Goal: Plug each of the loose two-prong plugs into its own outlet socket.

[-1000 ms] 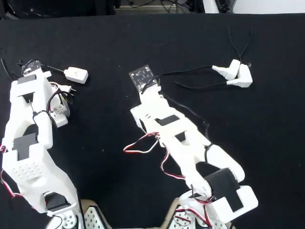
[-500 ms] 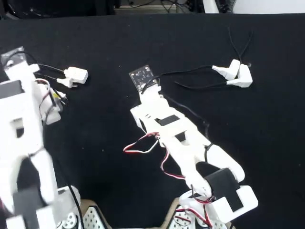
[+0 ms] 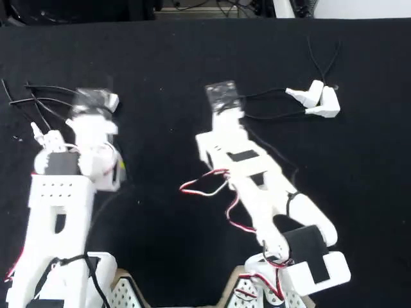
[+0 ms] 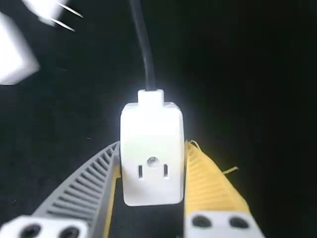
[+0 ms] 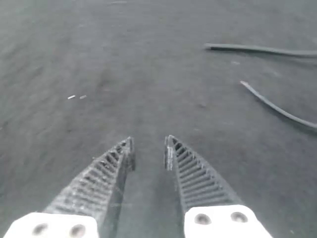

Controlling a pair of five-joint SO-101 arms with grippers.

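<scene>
A white outlet socket point(image 4: 152, 158) with a black cord sits between the fingers of my left gripper point(image 4: 151, 198), which is shut on its two sides. In the high view this gripper point(image 3: 95, 102) is at the far left of the black table, over the socket point(image 3: 112, 101). A loose white two-prong plug point(image 4: 49, 10) lies just beyond it. Another white outlet socket on a black cord lies left of the arm. My right gripper point(image 5: 148, 151) hovers over bare table, slightly open and holding nothing.
Two more white plug pieces point(image 3: 318, 99) lie against each other at the far right, their black cords point(image 3: 270, 106) trailing toward the right arm point(image 3: 257, 179). Two cord ends point(image 5: 272, 104) lie ahead of the right gripper. The table's far edge point(image 3: 212, 18) runs along the back.
The left arm has swung right from the table's left edge with the outlet socket. The right arm has shifted a little right and farther back. Another socket now shows left of the left arm.
</scene>
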